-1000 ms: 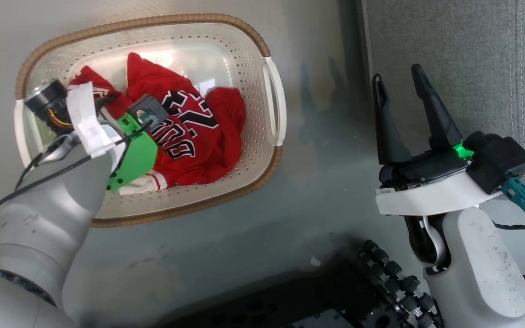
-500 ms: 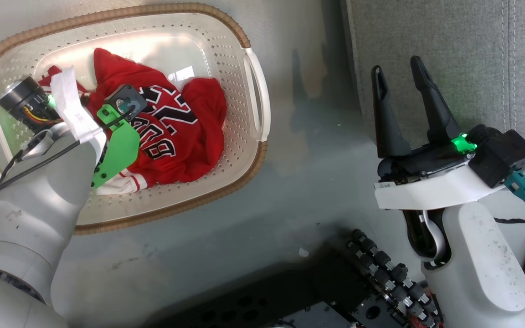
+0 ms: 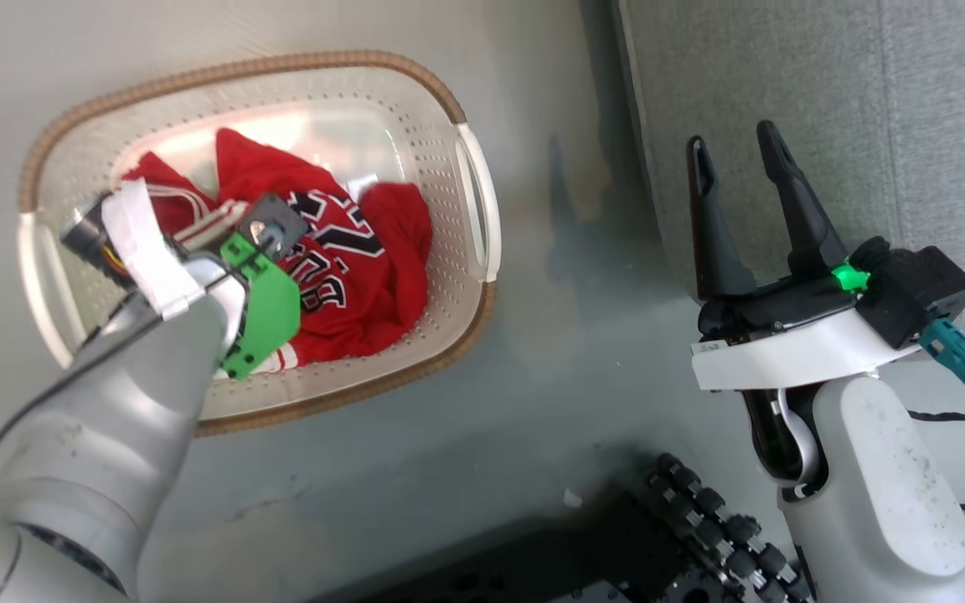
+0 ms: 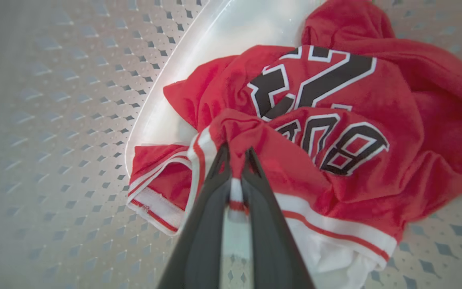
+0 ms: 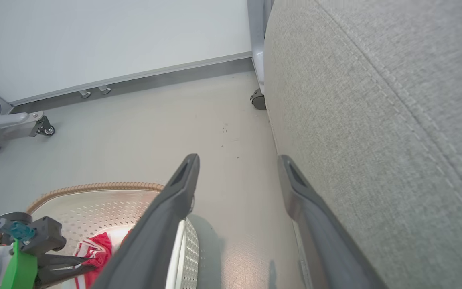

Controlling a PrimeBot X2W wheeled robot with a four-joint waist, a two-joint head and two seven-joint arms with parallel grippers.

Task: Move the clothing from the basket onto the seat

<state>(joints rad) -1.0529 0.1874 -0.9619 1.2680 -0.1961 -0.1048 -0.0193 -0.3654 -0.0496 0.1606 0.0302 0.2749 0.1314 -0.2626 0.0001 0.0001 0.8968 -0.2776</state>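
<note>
Left gripper [image 4: 236,154] pinching clothing [image 4: 335,120] in basket [image 3: 239,71]; right gripper [image 3: 732,146] idle by seat [image 3: 826,100].

Left fingers are pressed together on a raised fold of red cloth at the white-striped trim, a sensible hold since a bunched ridge gives soft fabric something to bite on. The clothing lies heaped on the basket bottom, lettered jersey uppermost, nothing lifted clear yet. The basket sits on the floor [image 3: 533,377] just beside the seat, so the carry looks short. The right gripper hangs with fingers spread and empty over the floor at the seat's edge, apart from the basket. Probably it is kept there out of the left arm's way. The hem may drag the whole heap along.
</note>
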